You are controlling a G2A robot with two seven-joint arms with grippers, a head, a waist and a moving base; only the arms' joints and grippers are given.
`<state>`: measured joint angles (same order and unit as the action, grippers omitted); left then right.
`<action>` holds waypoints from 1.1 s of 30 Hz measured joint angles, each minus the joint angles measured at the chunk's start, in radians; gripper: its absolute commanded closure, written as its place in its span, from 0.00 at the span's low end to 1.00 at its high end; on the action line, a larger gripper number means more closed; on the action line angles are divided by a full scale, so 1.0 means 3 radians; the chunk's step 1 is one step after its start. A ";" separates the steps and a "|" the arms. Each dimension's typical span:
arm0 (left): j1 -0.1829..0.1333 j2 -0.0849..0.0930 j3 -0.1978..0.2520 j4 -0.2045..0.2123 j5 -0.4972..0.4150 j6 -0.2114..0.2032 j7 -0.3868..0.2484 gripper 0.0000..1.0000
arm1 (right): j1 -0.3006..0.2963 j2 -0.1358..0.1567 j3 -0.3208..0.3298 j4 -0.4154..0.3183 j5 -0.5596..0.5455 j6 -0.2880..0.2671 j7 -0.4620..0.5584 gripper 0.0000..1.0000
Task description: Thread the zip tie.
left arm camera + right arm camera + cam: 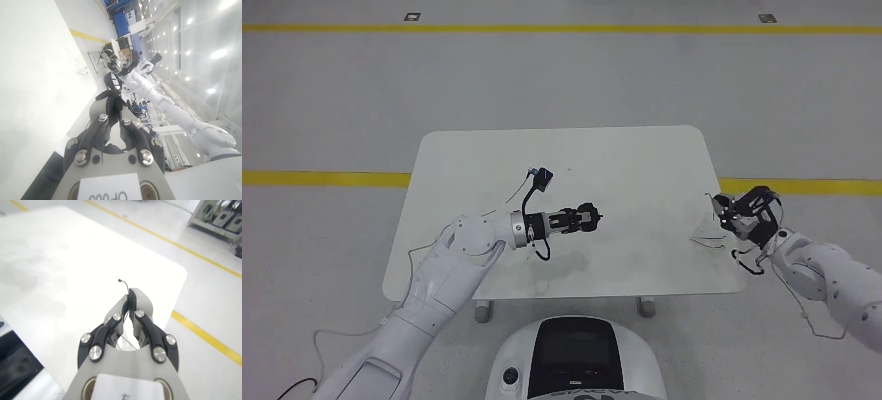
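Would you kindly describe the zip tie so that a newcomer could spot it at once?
Look at the white table, at its edge where the right gripper sits. Pinched between its shut jaws is the zip tie: a thin black strand curving out past the tips, ending in a small square head.

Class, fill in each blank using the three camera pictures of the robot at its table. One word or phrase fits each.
1. The right hand is shut on a thin black ____.
2. Seen from the top view, this hand is near the ____ edge of the table.
3. The painted lines on the floor are ____.

Missing words: zip tie; right; yellow.
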<state>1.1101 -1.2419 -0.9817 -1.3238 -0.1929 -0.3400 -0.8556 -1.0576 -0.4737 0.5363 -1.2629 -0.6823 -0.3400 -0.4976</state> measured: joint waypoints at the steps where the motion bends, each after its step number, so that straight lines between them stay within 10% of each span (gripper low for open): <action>1: 0.0000 0.0000 0.0000 0.0000 0.0000 0.0000 0.0000 1.00 | -0.0058 0.0017 -0.0004 -0.0072 0.0043 0.0000 -0.0209 1.00; 6: 0.0000 0.0000 0.0000 0.0000 0.0000 0.0000 0.0000 1.00 | -0.0179 0.0061 -0.0055 -0.0224 0.0000 0.0000 -0.0840 1.00; 18: 0.0000 0.0000 0.0000 0.0000 0.0000 0.0000 0.0000 1.00 | -0.0247 0.0028 -0.0022 -0.0333 0.0053 0.0008 -0.0920 1.00; 33: 0.0000 0.0000 0.0000 0.0000 0.0000 0.0000 0.0000 1.00 | -0.0506 -0.0490 -0.0094 -0.0541 0.0158 0.0344 -0.2050 1.00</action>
<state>1.1101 -1.2419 -0.9817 -1.3239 -0.1929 -0.3400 -0.8556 -1.2095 -0.6207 0.5083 -1.4251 -0.6350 -0.2367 -1.1127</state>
